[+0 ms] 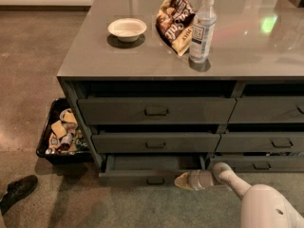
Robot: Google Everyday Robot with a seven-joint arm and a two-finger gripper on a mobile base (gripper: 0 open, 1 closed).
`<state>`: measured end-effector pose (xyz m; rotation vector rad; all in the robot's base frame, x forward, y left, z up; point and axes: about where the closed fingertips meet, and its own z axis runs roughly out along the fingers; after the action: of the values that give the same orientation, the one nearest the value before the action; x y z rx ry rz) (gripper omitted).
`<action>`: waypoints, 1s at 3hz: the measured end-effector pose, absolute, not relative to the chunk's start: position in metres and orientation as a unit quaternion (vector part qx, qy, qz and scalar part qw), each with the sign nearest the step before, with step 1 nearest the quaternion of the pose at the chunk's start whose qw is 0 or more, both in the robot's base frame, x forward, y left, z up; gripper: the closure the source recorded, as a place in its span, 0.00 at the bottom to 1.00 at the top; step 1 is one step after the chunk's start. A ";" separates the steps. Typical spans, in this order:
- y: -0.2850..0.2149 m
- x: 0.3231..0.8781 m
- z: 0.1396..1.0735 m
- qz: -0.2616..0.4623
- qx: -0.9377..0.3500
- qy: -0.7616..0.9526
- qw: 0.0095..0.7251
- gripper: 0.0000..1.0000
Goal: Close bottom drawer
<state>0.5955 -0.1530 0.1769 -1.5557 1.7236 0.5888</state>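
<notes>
Looking down on a boxy grey cabinet (90, 56) with a smooth, glossy top bearing a shallow round white bowl (127, 28), a crinkled snack bag (174, 19) and a clear plastic bottle (202, 30), upright. At the foot of the left stack, under two taller flat fronts, the bottom drawer (126, 176), pulled partway out: slim matte panel, small dark pull, plain flat inside showing. At that panel's right end, low by the floor, the cream, tapered gripper (189, 180) on a rounded white arm (266, 208), impossible to tell whether spread or closed; left of the cabinet, a black bin (43, 141) of packets.
</notes>
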 end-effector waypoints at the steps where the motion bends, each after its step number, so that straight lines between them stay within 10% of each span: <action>1: -0.153 0.595 0.177 0.229 -0.605 0.670 0.365 0.37; 3: -0.153 0.604 0.169 0.238 -0.600 0.671 0.364 0.00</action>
<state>0.6043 -0.1535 0.1688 -1.5427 1.7270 0.6133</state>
